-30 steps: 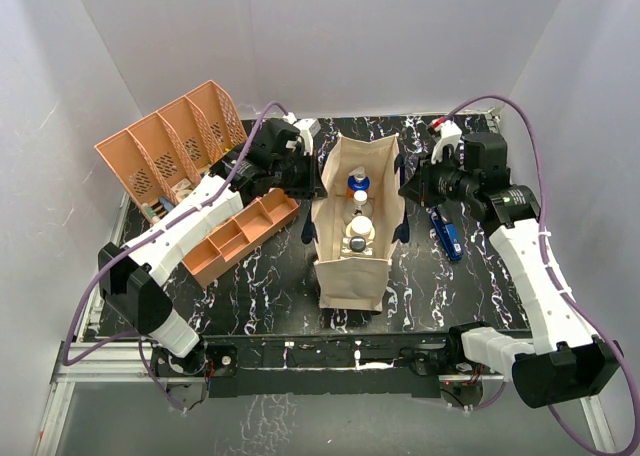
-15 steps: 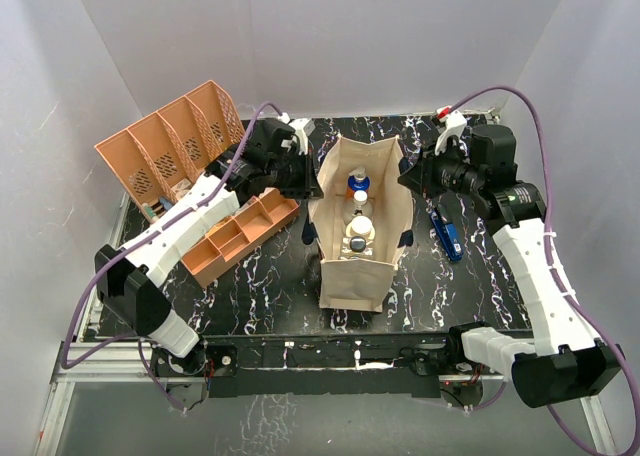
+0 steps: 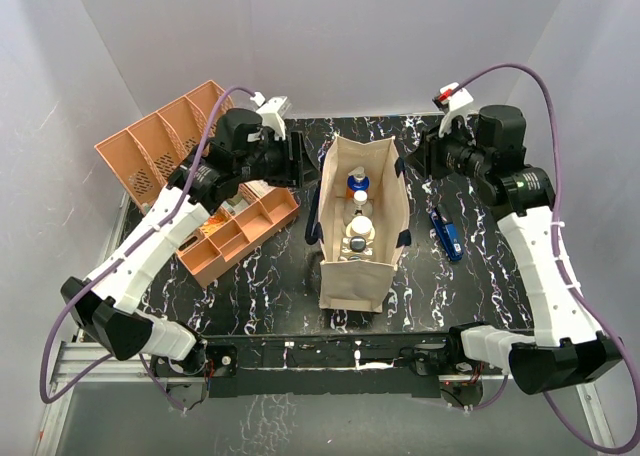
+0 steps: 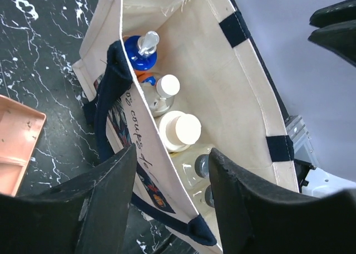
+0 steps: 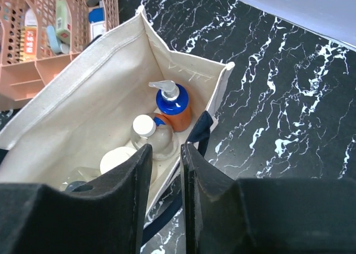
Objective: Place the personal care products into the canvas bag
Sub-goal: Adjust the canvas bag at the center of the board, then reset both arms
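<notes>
The cream canvas bag [image 3: 352, 276] with navy handles stands upright mid-table. Inside it are the personal care products: an orange pump bottle with a blue top [image 3: 358, 184] [image 4: 140, 49] [image 5: 172, 104], a clear white-capped bottle [image 4: 166, 89] [image 5: 147, 130], a cream cylinder [image 4: 181, 129] [image 5: 118, 160] and clear bottles with dark caps [image 4: 203, 166]. My left gripper [image 3: 298, 164] [image 4: 172, 195] hovers open over the bag's left rim, gripping nothing. Above the bag's right rim my right gripper [image 3: 414, 166] [image 5: 166, 201] stands slightly open and empty.
An orange perforated organizer [image 3: 165, 141] [image 5: 61, 20] with small packets stands at the back left. A low orange compartment tray [image 3: 235, 234] [image 4: 14, 140] lies left of the bag. A slim blue flat object [image 3: 447, 236] lies to the right of the bag.
Both grippers were shut at the bag's rims and have opened and lifted away, the left one up and leftward, the right one up and back. The bag stands free.
</notes>
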Controlling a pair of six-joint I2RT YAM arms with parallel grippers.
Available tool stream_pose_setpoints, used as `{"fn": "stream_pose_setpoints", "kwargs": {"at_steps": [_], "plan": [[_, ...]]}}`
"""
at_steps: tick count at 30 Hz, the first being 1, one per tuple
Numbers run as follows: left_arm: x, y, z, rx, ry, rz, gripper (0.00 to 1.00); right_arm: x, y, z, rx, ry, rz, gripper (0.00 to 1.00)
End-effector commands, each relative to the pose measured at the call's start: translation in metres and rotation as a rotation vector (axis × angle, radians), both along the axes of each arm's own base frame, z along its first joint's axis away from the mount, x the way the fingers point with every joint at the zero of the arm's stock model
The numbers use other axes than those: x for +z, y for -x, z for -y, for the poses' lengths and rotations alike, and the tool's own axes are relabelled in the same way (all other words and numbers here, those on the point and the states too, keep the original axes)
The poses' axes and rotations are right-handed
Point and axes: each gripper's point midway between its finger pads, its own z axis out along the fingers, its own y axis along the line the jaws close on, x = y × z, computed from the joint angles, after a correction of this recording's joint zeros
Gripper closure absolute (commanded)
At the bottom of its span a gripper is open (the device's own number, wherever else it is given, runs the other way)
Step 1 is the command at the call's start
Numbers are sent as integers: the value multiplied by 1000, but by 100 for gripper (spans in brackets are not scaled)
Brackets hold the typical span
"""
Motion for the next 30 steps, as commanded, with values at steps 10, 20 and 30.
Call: {"fn": "stream_pose_setpoints", "kwargs": {"at_steps": [10, 20, 30], "plan": [[68, -58, -109, 229, -301, 444, 11, -3, -30, 23, -18, 230, -147, 12], [81, -52, -156, 250, -525, 555, 3, 19, -38, 46, -147, 264, 69, 1], [72, -60, -201, 513, -582, 578, 3, 57, -23, 81, -341, 186, 237, 1]]}}
